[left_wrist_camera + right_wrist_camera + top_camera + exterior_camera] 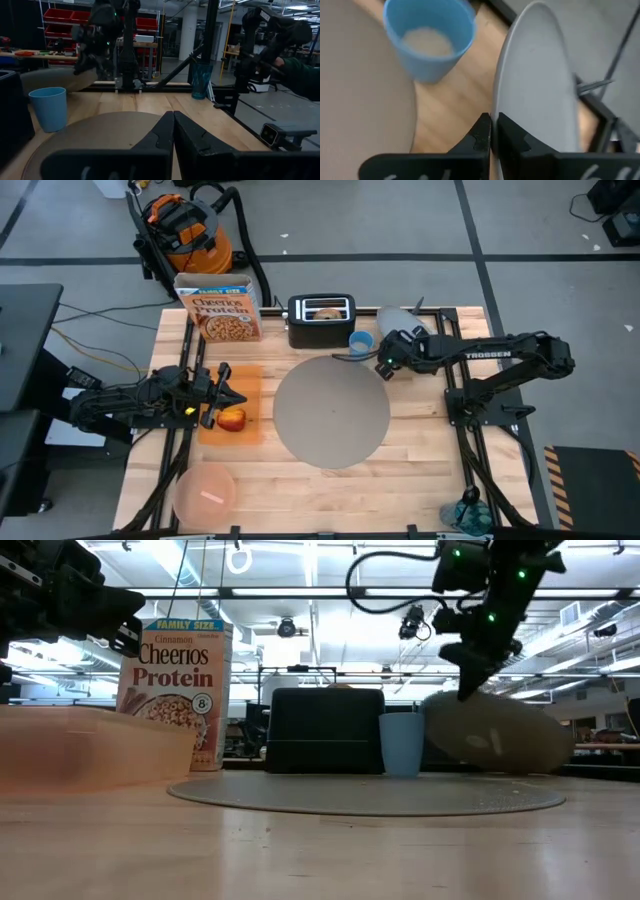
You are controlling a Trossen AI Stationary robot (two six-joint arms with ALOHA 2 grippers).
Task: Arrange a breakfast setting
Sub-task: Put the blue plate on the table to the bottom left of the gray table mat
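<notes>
The round grey placemat (330, 415) lies flat at the table's middle. My right gripper (384, 364) is shut on the blue-grey plate (402, 320), which stands tilted on edge at the far right of the mat, next to the small blue cup (361, 341). The bagel (326, 311) sticks out of the black toaster (320, 320). The apple (232, 420) rests on an orange board (250, 405). My left gripper (225, 390) is shut and empty high above the apple's board. The pink bowl (205, 490) stands near the front left. The spoon does not show. My right gripper pinches the plate's rim (495, 107) between its two fingers, one on each face. The fingers come slanting down from the table's right side. The plate (495, 735) is tilted steeply, its held edge up; whether its lower edge touches the table I cannot tell.
A Cheerios box (220, 308) stands at the far left next to the toaster. A teal object (470, 515) sits at the front right corner. A person's sleeve (300, 75) shows beyond the table's right side. An orange vacuum (185, 230) stands behind the table.
</notes>
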